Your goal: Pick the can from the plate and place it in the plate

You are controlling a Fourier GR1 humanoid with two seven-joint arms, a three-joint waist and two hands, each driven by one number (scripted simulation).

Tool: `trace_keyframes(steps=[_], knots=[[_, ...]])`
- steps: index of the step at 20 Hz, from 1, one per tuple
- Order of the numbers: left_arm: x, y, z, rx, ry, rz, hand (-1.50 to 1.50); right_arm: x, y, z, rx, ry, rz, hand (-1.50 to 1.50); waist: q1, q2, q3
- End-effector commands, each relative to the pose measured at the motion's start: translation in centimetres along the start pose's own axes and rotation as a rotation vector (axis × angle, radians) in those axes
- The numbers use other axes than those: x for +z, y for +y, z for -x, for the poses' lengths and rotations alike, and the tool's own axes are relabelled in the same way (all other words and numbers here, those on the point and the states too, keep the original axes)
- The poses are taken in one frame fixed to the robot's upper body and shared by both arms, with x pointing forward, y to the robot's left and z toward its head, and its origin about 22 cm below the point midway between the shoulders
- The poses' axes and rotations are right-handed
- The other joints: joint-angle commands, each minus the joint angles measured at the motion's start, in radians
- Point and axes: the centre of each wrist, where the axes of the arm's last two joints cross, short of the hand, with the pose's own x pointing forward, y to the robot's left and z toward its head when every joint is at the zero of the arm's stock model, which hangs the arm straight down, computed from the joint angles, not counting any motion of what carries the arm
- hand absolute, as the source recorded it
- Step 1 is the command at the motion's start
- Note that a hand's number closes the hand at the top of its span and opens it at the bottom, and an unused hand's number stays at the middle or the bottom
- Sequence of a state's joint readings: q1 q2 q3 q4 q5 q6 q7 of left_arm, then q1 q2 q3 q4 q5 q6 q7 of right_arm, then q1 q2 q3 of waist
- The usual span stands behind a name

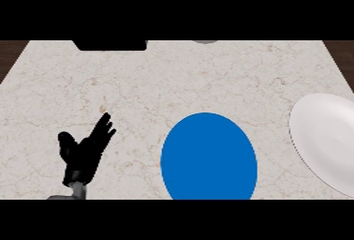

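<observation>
A blue plate (209, 157) lies on the marble counter near the front, a little right of centre. A white plate (326, 138) lies at the right edge, partly cut off by the view. No can shows on either plate or anywhere else. My left hand (84, 152) stands at the lower left with its fingers straight and pointing up, its thumb spread to the left, holding nothing. It is well apart from the blue plate. My right hand is out of sight.
A black block (110, 45) sits at the counter's back edge, left of centre. A small grey object (204, 41) peeks in at the back edge near the centre. Dark wood shows beyond the counter's far corners.
</observation>
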State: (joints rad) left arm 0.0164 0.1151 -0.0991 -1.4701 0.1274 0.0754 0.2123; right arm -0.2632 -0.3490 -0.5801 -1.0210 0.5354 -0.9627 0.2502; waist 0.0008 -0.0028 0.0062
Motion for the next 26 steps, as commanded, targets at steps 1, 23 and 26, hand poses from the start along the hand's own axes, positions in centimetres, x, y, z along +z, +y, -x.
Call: trace_keyframes(steps=[1, 23, 26], knots=[[-0.4, 0.3, 0.7, 0.002, 0.033, 0.007, 0.00, -1.4, -1.3, 0.5, -0.136, -0.003, 0.092, -1.50, -0.005, 0.004, -0.003], [-0.6, 1.8, 1.0, 0.005, 0.029, -0.014, 0.00, 12.5, -15.5, 8.0, -0.232, -0.016, -0.218, -1.50, -0.010, 0.003, -0.007], [1.3, 0.6, 1.4, 0.004, 0.044, -0.016, 0.00, 14.7, -15.8, 9.3, -0.198, 0.018, -0.247, -1.50, -0.008, 0.001, -0.006]])
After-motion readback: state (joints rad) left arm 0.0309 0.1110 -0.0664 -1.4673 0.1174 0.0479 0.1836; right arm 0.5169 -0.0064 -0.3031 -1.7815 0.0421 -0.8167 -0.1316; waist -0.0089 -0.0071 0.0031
